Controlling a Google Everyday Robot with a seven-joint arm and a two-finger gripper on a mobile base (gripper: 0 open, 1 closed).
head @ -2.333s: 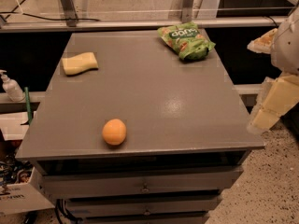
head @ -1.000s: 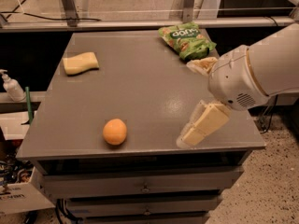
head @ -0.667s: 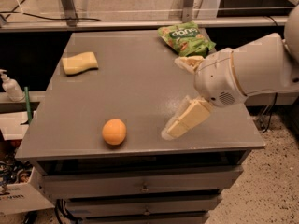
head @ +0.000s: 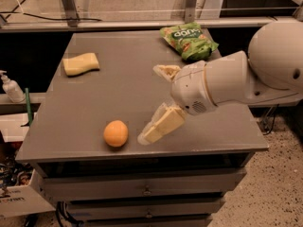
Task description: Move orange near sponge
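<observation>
The orange (head: 116,133) lies near the front edge of the grey table (head: 118,93), left of centre. The pale yellow sponge (head: 81,63) lies at the table's far left, well apart from the orange. My gripper (head: 149,104) hovers over the table just right of the orange. It is open and empty, with one finger reaching toward the front edge beside the orange and the other farther back. It does not touch the orange.
A green snack bag (head: 188,40) lies at the table's back right. A white pump bottle (head: 9,86) stands on a lower shelf to the left. Drawers (head: 142,188) sit under the tabletop. A rail (head: 142,22) runs behind the table.
My arm has swept in from the right, across the table toward the left and front. The gripper now hangs just right of the orange. The orange and the sponge have not moved.
</observation>
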